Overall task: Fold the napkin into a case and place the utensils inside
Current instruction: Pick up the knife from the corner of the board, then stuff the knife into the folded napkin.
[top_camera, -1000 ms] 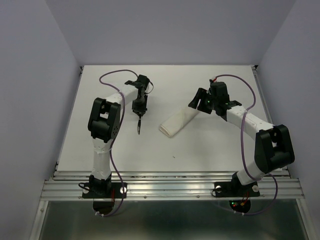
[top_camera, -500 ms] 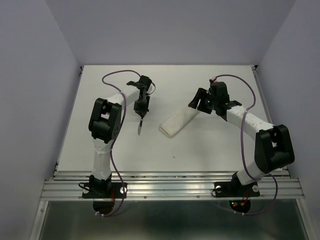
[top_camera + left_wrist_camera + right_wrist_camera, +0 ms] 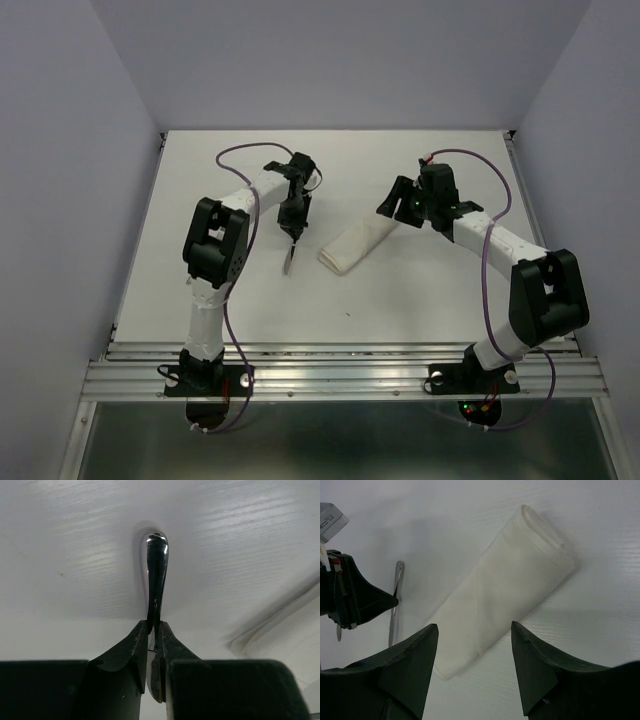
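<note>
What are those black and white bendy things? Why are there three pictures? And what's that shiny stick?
They are two robot arms bolted to a white table. One picture looks down from above; the other two come from small cameras on the wrists. Each arm ends in a two-finger pincher. The left gripper pinches a shiny utensil, a piece of cutlery. The right gripper is open above the folded napkin, which lies on the table like a little pocket.
</note>
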{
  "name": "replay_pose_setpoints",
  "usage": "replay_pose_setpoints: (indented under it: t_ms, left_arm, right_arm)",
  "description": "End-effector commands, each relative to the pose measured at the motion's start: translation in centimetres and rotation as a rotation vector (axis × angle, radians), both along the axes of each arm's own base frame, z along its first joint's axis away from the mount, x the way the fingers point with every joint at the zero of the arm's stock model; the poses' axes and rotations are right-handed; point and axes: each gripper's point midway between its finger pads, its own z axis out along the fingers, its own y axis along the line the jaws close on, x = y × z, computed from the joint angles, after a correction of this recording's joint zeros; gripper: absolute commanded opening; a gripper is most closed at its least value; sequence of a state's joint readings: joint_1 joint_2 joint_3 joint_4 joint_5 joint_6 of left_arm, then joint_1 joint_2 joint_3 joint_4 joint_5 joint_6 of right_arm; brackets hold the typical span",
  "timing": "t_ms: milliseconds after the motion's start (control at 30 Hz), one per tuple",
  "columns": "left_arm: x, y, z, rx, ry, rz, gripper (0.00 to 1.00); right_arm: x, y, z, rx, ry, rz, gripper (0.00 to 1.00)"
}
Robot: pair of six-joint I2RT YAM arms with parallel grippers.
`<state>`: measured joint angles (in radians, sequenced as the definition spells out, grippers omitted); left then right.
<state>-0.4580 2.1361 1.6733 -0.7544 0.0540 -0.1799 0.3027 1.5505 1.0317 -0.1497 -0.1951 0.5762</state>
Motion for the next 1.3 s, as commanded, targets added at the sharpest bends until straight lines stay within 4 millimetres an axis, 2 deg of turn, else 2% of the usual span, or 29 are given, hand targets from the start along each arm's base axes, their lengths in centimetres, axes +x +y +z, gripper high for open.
replay_pose_setpoints:
  t_ms: [0, 400, 533, 867, 1067, 1100, 1167, 1233, 1267]
  left_arm:
    - [0.5, -1.5, 4.0, -0.051, -0.063, -0.032, 0.0]
    - [0.5, -4.0, 6.9, -0.091, -0.115, -0.107, 0.0]
    - [-0.1, -5.4, 7.5, -0.077, -0.139, -0.18, 0.0]
    - [-2.3, -10.4, 8.7, -0.086, -0.199, -0.372, 0.0]
    - [-3.1, -12.0, 8.9, -0.086, -0.208, -0.43, 0.0]
    - [-3.2, -12.1, 8.8, -0.087, -0.206, -0.434, 0.0]
    - [-3.4, -12.5, 8.7, -0.091, -0.202, -0.449, 0.0]
    - [-3.5, -12.7, 8.4, -0.092, -0.199, -0.458, 0.0]
    - [-3.6, -12.9, 8.4, -0.093, -0.2, -0.464, 0.0]
  right_arm:
    - [0.6, 0.3, 1.9, 0.021, -0.061, 0.004, 0.66]
    - [0.8, 0.2, 2.1, 0.018, -0.067, 0.003, 0.66]
    - [0.8, 0.2, 2.0, 0.017, -0.064, 0.003, 0.66]
    - [0.8, 0.0, 1.8, 0.005, -0.061, -0.006, 0.66]
    - [2.7, -1.6, 0.9, -0.076, -0.065, -0.1, 0.66]
    - [3.1, -1.8, 0.1, -0.09, -0.05, -0.109, 0.66]
    - [4.4, -2.8, 0.0, -0.084, -0.043, -0.143, 0.66]
    - [5.4, -3.1, -1.6, -0.089, -0.006, -0.155, 0.66]
    - [6.3, -3.6, -1.3, -0.078, -0.008, -0.172, 0.66]
